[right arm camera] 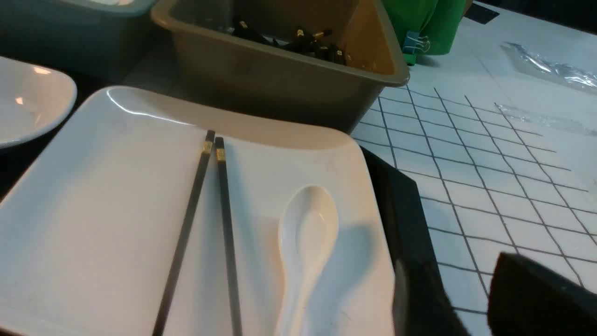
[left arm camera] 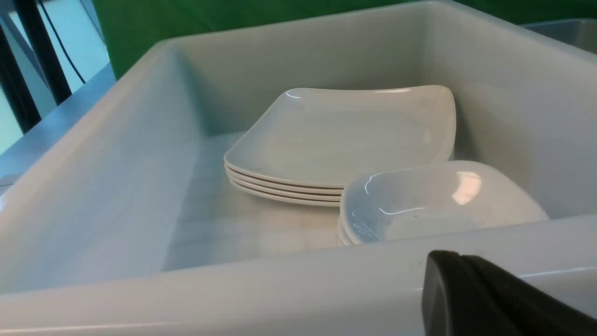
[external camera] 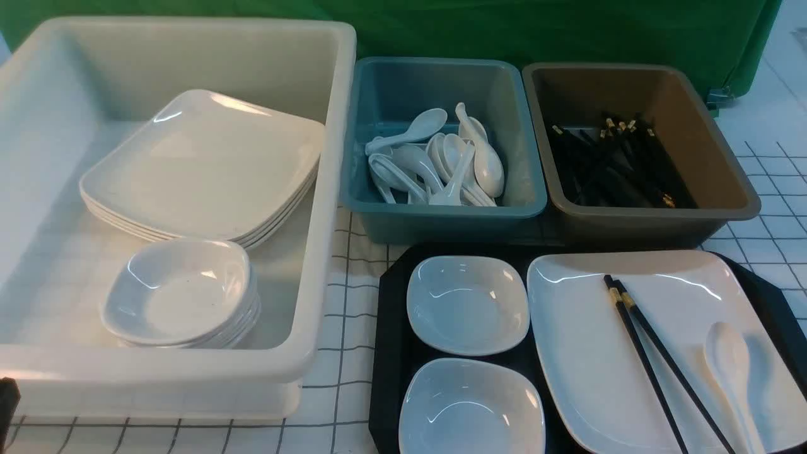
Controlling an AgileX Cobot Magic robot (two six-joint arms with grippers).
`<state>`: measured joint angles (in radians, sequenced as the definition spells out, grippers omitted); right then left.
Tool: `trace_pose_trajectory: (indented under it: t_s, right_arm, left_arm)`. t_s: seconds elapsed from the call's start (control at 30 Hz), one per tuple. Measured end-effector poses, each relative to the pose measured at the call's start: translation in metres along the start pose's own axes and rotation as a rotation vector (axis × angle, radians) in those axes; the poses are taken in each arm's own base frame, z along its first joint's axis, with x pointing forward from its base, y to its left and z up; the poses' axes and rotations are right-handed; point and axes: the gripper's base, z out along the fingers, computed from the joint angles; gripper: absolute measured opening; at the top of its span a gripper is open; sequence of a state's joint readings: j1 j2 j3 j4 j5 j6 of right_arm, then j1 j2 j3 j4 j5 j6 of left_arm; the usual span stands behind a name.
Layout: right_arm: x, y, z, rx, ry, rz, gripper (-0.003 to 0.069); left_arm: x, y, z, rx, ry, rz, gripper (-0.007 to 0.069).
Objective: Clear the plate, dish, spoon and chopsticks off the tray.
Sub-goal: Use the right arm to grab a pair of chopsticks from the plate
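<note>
The tray [external camera: 391, 328] carries one plate [external camera: 586, 353], two dishes [external camera: 467, 304], one spoon [external camera: 728, 359], two chopsticks [external camera: 643, 354]. My left gripper [left arm camera: 459, 261] is closed, empty; my right gripper [right arm camera: 531, 294] is part open, empty.

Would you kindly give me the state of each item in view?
tray: loaded
plate: on tray, under utensils
chopsticks: lying on plate
spoon: lying on plate, bowl up
small dishes: on tray, empty
white bin: holds plate stack, dish stack
teal bin: holds more spoons
brown bin: holds more chopsticks
left end effector: shut, empty
right end effector: open, empty
</note>
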<state>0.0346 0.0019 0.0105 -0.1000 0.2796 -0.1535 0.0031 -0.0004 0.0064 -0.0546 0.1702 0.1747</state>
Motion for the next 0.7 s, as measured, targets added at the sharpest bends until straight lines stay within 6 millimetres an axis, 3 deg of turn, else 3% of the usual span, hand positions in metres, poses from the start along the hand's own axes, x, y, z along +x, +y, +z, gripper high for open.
trace_pose_trajectory:
  t_s: [0.6, 0.7]
  right_arm:
    - [0.0000, 0.0000, 0.0000, 0.000, 0.000, 0.000, 0.0242]
    - [0.0000, 0.0000, 0.0000, 0.000, 0.000, 0.000, 0.0242]
  left_arm:
    - [-0.0011, 0.0002, 0.0000, -0.002, -0.012, -0.001, 0.0005]
    - [-0.0079, 0.0007, -0.0003, -0.003, -0.087, -0.110, 0.0005]
